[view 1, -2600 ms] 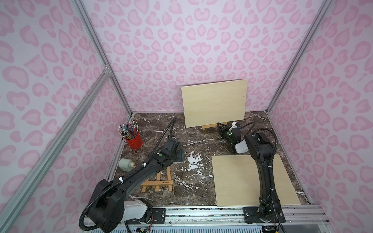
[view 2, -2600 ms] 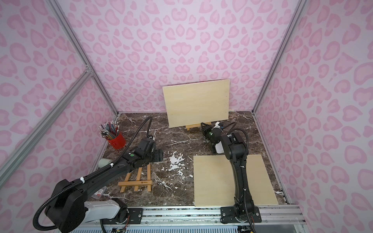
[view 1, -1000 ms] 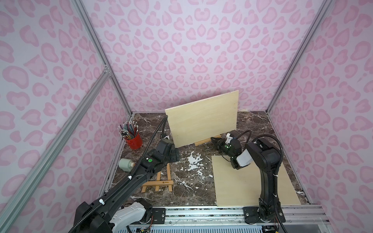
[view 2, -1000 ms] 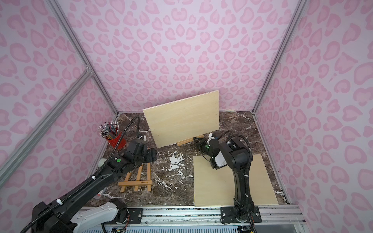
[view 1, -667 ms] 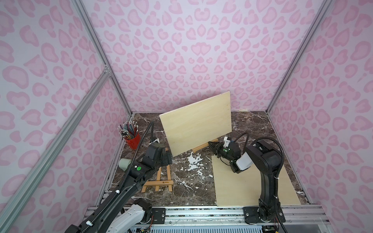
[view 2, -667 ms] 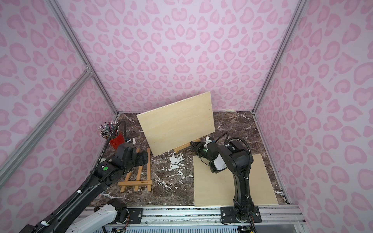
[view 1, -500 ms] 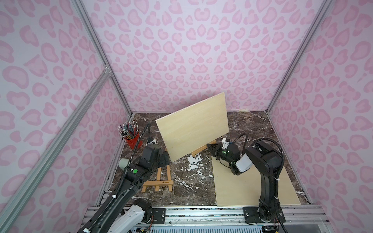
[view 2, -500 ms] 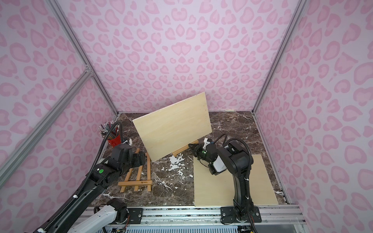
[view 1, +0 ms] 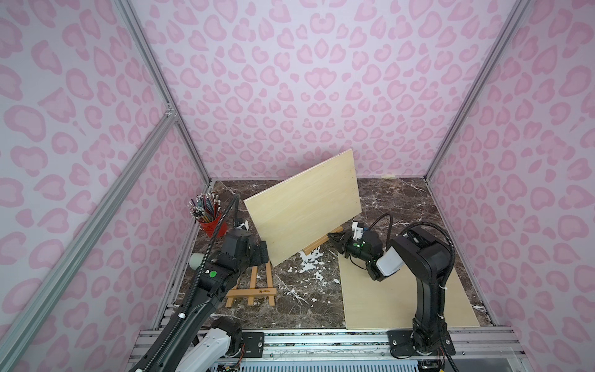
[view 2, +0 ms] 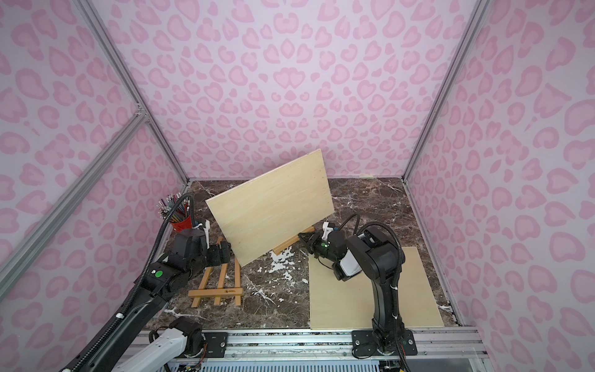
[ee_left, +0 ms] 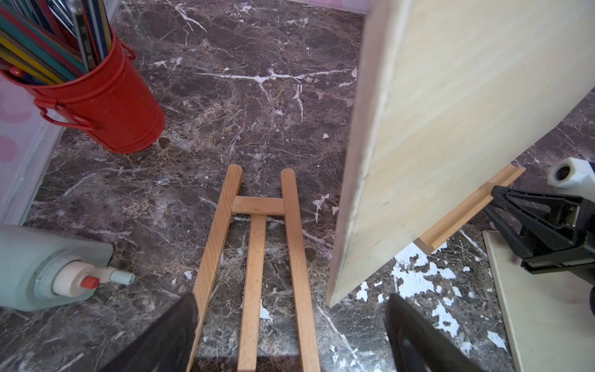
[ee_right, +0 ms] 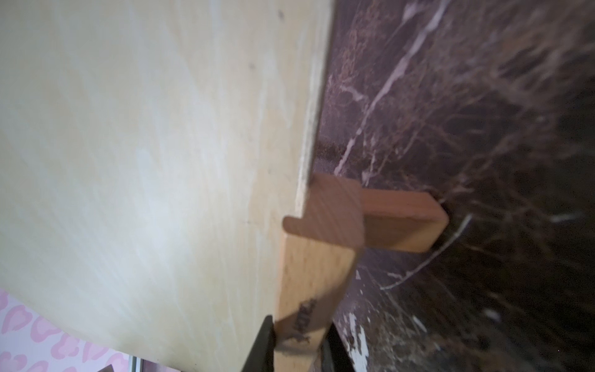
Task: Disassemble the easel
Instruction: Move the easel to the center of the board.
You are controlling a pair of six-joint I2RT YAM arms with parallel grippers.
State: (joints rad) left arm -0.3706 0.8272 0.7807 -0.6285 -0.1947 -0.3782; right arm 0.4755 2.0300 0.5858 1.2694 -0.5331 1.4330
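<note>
A small wooden easel carries a pale board (view 1: pixel 306 206) that stands slanted mid-table, its lower left corner low. My right gripper (view 1: pixel 335 240) is shut on the right end of the easel's ledge (ee_right: pixel 309 273), with a finger on each side of the wood. One easel leg (ee_right: pixel 402 222) pokes out behind the board; all else but the ledge is hidden. My left gripper (ee_left: pixel 293 325) hangs open at the board's lower left corner (view 2: pixel 240 262), touching nothing. Below it a second easel (view 1: pixel 254 290) lies flat on the marble.
Another pale board (view 1: pixel 396 299) lies flat at the front right, beneath my right arm. A red cup of pencils (view 1: pixel 211 222) stands by the left wall, and a pale glue bottle (ee_left: pixel 48 267) lies on its side close to it. Walls close in three sides.
My right gripper has dragged the easel and board leftward and toward the front, slanting them more. The left arm has risen and shifted left and its jaws have widened.
</note>
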